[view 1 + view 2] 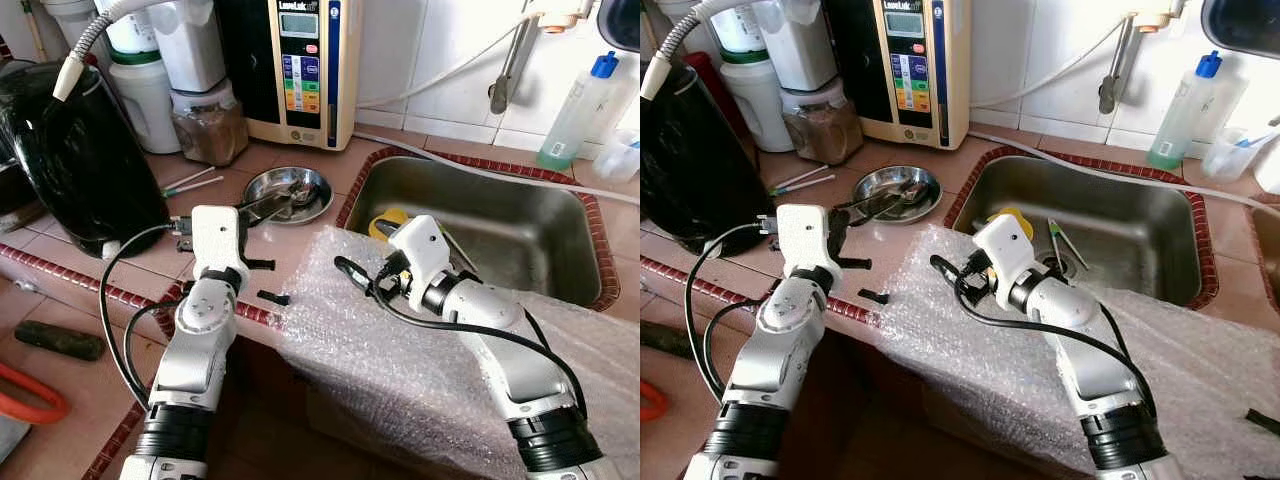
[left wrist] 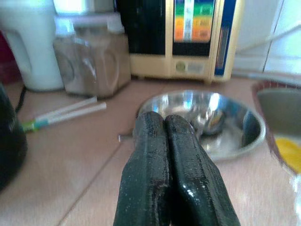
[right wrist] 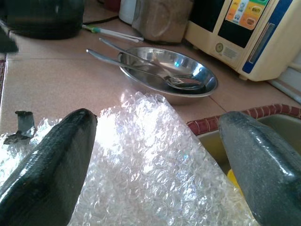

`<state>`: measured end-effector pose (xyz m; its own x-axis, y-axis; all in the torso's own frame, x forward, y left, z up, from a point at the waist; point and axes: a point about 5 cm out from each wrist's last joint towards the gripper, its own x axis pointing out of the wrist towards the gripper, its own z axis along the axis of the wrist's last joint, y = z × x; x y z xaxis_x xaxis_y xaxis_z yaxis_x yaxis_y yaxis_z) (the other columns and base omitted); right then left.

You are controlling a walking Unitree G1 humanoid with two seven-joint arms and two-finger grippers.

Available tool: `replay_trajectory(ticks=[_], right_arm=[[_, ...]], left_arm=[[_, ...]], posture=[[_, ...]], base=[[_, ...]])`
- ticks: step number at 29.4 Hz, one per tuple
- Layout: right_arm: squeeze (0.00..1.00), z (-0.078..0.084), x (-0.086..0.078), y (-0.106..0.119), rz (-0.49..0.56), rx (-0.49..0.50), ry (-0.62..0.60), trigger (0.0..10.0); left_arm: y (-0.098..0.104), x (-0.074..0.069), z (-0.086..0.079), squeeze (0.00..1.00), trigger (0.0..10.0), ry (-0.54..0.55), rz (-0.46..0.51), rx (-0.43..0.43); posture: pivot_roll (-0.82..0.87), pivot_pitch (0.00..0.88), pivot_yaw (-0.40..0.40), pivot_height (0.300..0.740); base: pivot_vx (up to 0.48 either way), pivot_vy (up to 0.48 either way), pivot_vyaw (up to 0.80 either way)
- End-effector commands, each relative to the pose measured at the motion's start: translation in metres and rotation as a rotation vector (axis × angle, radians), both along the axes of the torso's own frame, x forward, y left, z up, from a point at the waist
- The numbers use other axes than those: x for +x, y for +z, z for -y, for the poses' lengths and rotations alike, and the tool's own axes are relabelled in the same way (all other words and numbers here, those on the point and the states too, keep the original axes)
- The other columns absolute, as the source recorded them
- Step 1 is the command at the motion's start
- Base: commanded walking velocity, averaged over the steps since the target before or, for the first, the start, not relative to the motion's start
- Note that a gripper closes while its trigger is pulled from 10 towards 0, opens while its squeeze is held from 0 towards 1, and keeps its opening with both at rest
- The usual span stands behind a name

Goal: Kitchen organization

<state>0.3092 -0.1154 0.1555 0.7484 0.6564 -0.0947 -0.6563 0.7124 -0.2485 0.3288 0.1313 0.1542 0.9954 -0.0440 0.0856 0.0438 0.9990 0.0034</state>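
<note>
A steel bowl (image 1: 288, 193) holding a spoon and a fork sits on the tiled counter (image 1: 300, 240) just left of the sink (image 1: 545, 245). A sheet of bubble wrap (image 1: 400, 370) drapes over the counter's front edge and the sink's near rim. My left gripper (image 2: 164, 125) is shut and empty, hovering low over the counter with its tips pointing at the bowl, a short way from it. My right gripper (image 3: 157, 117) is open above the bubble wrap, one finger on each side of a raised fold, also facing the bowl.
A black appliance (image 1: 75, 160) stands at the left, with a brown-filled jar (image 1: 208, 125) and a cream water unit (image 1: 300, 60) behind the bowl. Two straws (image 1: 190, 183) lie nearby. A yellow item (image 1: 388, 220) lies in the sink. A small black piece (image 1: 272, 297) sits at the counter edge.
</note>
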Motion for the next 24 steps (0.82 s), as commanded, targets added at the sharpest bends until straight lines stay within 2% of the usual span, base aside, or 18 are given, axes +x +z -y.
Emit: replay_trajectory(ticks=[1, 4, 5, 6, 9, 18, 24], right_arm=[[0.0, 0.001, 0.003, 0.006, 0.028, 0.001, -0.008, 10.0], [0.0, 0.001, 0.004, 0.006, 0.029, -0.001, -0.013, 10.0], [0.0, 0.002, 0.004, 0.006, 0.029, -0.003, -0.016, 10.0], [0.0, 0.002, 0.004, 0.006, 0.029, -0.003, -0.017, 10.0], [0.0, 0.003, 0.004, 0.005, 0.029, -0.004, -0.019, 10.0], [0.0, 0.002, 0.004, 0.004, 0.031, -0.009, -0.02, 10.0], [0.0, 0.003, 0.003, 0.004, 0.032, -0.011, -0.026, 10.0]], left_arm=[[0.01, 0.002, -0.003, 0.0, 0.0, 0.02, 0.047, -0.002], [0.011, 0.004, -0.004, 0.0, 0.0, 0.014, 0.051, 0.014], [0.01, 0.005, -0.004, 0.0, 8.5, 0.008, 0.048, 0.028], [0.011, 0.006, -0.005, 1.0, 10.0, 0.009, 0.047, 0.031], [0.009, 0.009, -0.003, 1.0, 10.0, -0.028, 0.024, 0.012], [0.001, 0.029, -0.001, 1.0, 10.0, -0.109, -0.122, -0.007], [0.005, 0.036, -0.003, 1.0, 10.0, -0.115, -0.115, -0.007]], posture=[[-0.03, 0.0, 0.041, 0.74], [-0.03, 0.0, 0.041, 0.74], [-0.03, 0.0, 0.041, 0.74], [-0.03, 0.0, 0.042, 0.74], [-0.03, 0.0, 0.042, 0.74], [-0.04, 0.0, 0.046, 0.74], [-0.04, 0.0, 0.048, 0.74]], base=[[0.0, 0.0, 0.0], [0.0, 0.0, 0.0], [0.0, 0.0, 0.0], [0.0, 0.0, 0.0], [0.0, 0.0, 0.0], [0.0, 0.0, 0.0], [0.0, 0.0, 0.0]])
